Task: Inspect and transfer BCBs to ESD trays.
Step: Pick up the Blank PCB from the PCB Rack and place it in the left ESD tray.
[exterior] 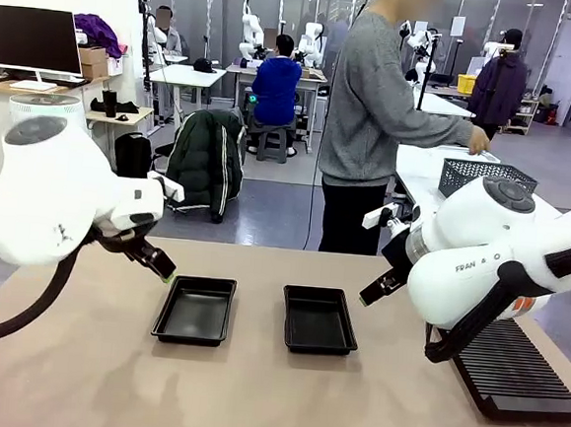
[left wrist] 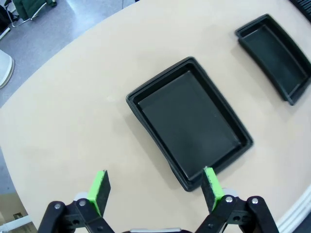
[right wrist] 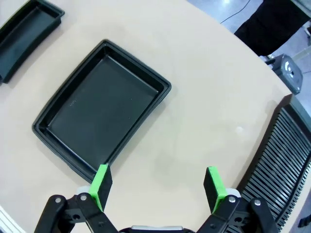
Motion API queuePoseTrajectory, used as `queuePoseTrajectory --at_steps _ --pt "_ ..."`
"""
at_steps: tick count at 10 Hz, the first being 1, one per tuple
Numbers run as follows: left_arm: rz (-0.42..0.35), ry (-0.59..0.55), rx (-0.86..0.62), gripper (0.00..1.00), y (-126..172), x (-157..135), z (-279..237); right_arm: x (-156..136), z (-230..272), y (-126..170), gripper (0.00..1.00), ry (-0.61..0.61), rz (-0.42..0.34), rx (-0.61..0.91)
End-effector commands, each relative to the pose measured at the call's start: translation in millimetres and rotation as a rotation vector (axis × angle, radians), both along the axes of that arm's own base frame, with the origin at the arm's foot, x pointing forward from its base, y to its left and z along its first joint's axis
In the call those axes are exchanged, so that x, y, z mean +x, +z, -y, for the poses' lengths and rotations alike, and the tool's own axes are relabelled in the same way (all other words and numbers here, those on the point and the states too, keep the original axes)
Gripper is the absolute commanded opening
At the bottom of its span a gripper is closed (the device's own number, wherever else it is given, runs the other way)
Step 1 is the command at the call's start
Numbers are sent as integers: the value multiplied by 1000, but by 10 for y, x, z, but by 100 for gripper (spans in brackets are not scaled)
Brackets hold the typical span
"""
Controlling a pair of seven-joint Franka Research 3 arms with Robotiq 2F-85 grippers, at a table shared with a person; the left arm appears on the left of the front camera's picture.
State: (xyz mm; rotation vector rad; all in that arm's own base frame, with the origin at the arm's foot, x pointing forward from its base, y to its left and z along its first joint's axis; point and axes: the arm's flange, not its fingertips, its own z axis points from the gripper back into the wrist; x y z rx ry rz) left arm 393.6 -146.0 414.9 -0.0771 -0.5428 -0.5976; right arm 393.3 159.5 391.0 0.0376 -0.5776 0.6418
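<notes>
Left wrist view, nearest first: findings? — Lead

The left hand [left wrist: 155, 187] is released. Its green pads [left wrist: 99, 187] stand wide apart with nothing between them, and it hangs over the pale counter [left wrist: 73, 111]. Just past the pads lies the left ESD tray [left wrist: 189, 121], flat on the counter, its floor plain glossy black. The right ESD tray [left wrist: 277, 56] lies farther on, apart from the first. — Field

Right wrist view? — Lead

The right hand [right wrist: 158, 187] is likewise released, jaws wide and gripping nothing. The right ESD tray sits flat on the counter just beyond one pad, its floor the same plain black. A ribbed black rack [right wrist: 282, 160] runs along the other side, apart from that tray. A corner of the left ESD tray shows at the upper left edge. — Field

Front view, working outward across the counter? — Lead

The rack lies at the near right. The two trays sit side by side at mid-counter, long sides parallel, with a gap between them. Both hands hover above the counter. The left hand is near the far left corner of the left ESD tray, and the right hand is off the far right corner of the right ESD tray. Neither appears to touch a tray. Beyond the far edge a person [exterior: 373, 112] in a grey sweater stands turned toward a neighbouring white table [exterior: 418, 170]. One arm is outstretched over it, near a dark mesh basket [exterior: 486, 175]. — Field
</notes>
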Motion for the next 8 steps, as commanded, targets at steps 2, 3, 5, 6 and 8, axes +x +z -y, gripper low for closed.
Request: queuePoseTrajectory --at_steps 2,3,5,6,8 --pt "-67 -40 -129 100 697 -179 -369 -231 467 609 100 -5 -44 115" --pt "-79 -35 -170 100 914 -200 -480 -250 642 841 100 -22 -49 159" --pt "-129 -39 -299 100 1229 -278 -745 -284 964 1157 100 -82 -107 249" --pt "-135 -47 -373 100 1343 -324 -846 -290 1188 1300 100 -87 -143 320" --pt "-160 -76 -531 100 1493 -309 -1152 -294 1613 1470 100 -93 -216 471"
